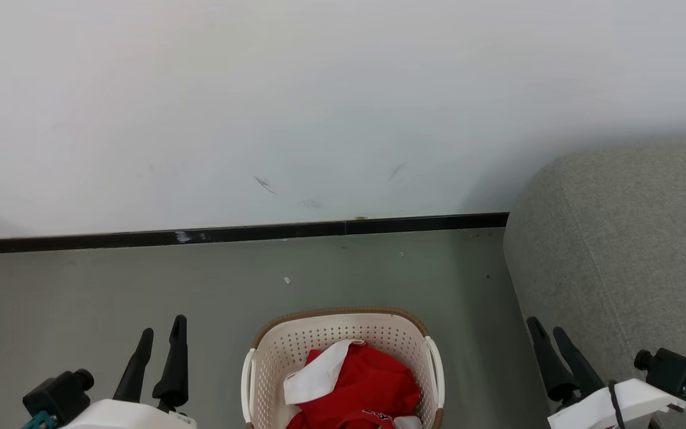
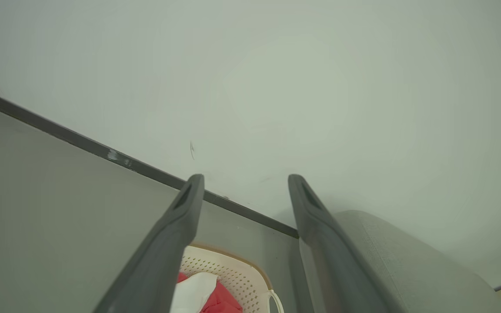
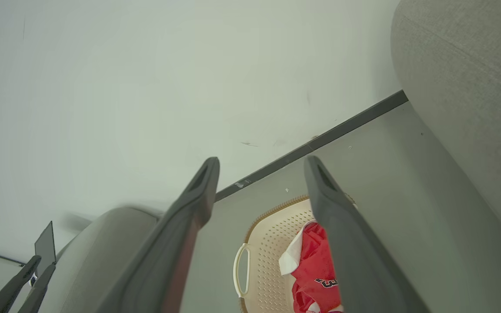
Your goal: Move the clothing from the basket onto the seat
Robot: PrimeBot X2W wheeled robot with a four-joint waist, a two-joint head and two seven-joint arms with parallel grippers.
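Head view: bright red soft-fabric clothing (image 1: 373, 381) lies heaped in the cream perforated plastic basket (image 1: 295, 348) on the floor (image 1: 111, 286), between left tool (image 1: 163, 326) and right tool (image 1: 546, 325), near the grey woven-fabric seat (image 1: 629, 250). Left wrist view: the left tool spreads wide, empty. Right wrist view: the right tool likewise.

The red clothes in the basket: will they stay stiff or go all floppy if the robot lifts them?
Probably floppy: the crumpled red fabric clothing lies in soft folds inside the cream perforated plastic basket. Heaped together, one piece may drag another.
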